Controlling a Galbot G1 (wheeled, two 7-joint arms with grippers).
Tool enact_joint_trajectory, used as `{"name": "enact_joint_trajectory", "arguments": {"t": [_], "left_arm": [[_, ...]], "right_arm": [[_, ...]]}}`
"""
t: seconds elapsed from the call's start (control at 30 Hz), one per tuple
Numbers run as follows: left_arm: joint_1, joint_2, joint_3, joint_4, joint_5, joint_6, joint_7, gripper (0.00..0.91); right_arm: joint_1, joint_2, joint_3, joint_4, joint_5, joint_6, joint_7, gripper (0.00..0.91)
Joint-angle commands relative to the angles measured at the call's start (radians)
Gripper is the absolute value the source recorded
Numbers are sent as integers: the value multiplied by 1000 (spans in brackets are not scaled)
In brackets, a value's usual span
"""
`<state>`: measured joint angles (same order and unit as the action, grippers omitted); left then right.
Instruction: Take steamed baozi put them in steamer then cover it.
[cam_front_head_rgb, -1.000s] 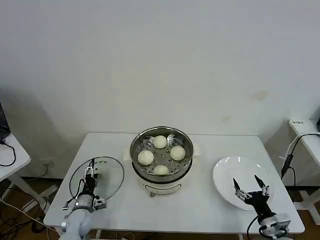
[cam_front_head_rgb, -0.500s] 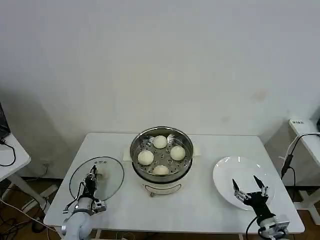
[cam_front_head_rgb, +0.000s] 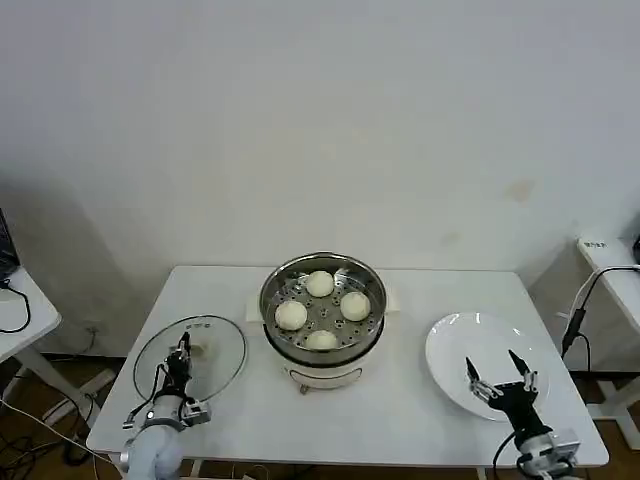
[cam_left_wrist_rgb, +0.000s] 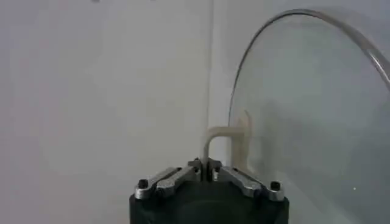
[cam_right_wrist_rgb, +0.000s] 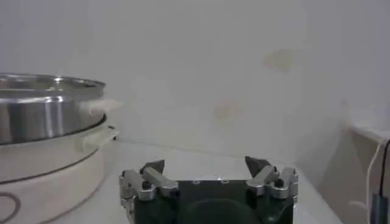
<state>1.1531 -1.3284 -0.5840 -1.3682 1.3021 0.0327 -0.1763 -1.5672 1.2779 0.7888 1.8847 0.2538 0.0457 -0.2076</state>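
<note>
Several cream-white steamed baozi (cam_front_head_rgb: 321, 284) sit on the perforated tray inside the steel steamer (cam_front_head_rgb: 323, 350) at the table's middle. The cover (cam_front_head_rgb: 215, 350), a clear glass lid with a metal rim, is at the table's left, lying flat. My left gripper (cam_front_head_rgb: 184, 348) is shut on the cover's whitish handle (cam_left_wrist_rgb: 214, 141); in the left wrist view the cover (cam_left_wrist_rgb: 304, 109) lies flat below the fingers. My right gripper (cam_front_head_rgb: 499, 374) hangs open over the white plate, holding nothing. The steamer's wall (cam_right_wrist_rgb: 42, 115) shows in the right wrist view, beside the right gripper (cam_right_wrist_rgb: 206, 164).
A flat white plate (cam_front_head_rgb: 455, 335) lies at the table's right. The white table (cam_front_head_rgb: 400, 420) has free room in front of the steamer. A side table with cables (cam_front_head_rgb: 20, 310) stands at far left, and another stand (cam_front_head_rgb: 605, 260) at far right.
The left gripper has shifted slightly left with the cover, which has stayed flat and moved a little toward the table's left edge. The right arm has stayed put.
</note>
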Motion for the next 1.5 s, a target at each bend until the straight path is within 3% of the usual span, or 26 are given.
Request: {"name": "enact_joint_trajectory", "arguments": {"t": [0.03,0.63,0.8,0.93,1.17,1.5], "left_arm": [[52,11,-17,-144,0,43,-18,0],[127,65,-54,-377,4,195,34,0],[114,59,14,-500,44,413,45,0],[74,24,79,-576,111,493,109,0],[-31,-55,262,-610,209,538,192,0],[-185,-82,471,-522,247,538,210,0]], "right_arm": [[47,-1,1,-10,-50,5,9,907],[145,2,24,-23,-5,-79,56,907],[143,16,27,-23,-11,-88,55,907],[147,30,38,-25,-12,-92,60,907],[123,59,60,-12,-32,-107,52,907],[72,72,45,31,-41,-132,48,907]]}}
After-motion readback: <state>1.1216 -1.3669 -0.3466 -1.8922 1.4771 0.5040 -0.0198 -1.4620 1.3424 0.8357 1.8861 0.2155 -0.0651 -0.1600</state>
